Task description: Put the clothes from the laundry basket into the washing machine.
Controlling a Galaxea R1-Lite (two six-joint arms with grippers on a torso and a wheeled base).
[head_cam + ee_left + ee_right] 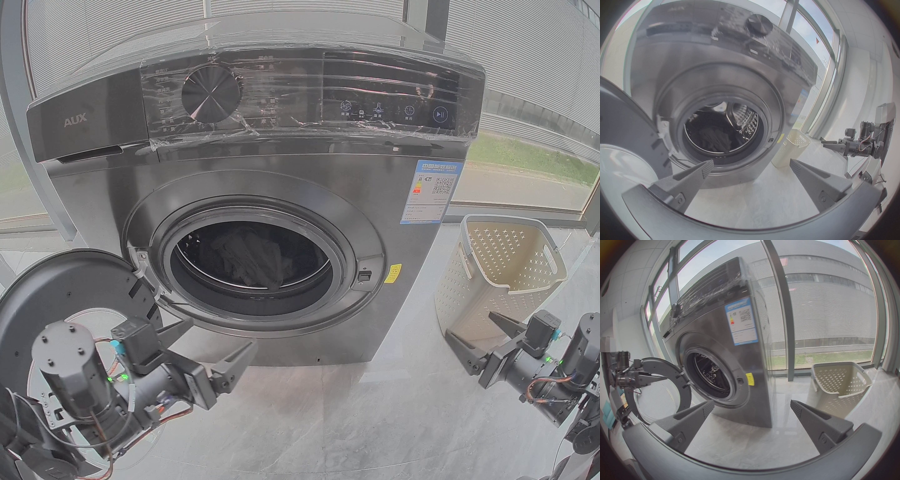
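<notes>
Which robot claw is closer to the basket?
The right gripper, open, close by the cream laundry basket. The left gripper is over on the other side, by the open round door.

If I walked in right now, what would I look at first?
The big grey washing machine stands right in front, with its round door swung open to the left. Dark clothes lie inside it. A cream laundry basket stands on the floor to its right and looks empty.

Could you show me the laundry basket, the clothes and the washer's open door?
laundry basket (507, 255), head view, its perforated inner wall.
clothes (250, 256), head view, middle of the dark heap.
door (56, 281), head view, its grey outer ring.
</notes>
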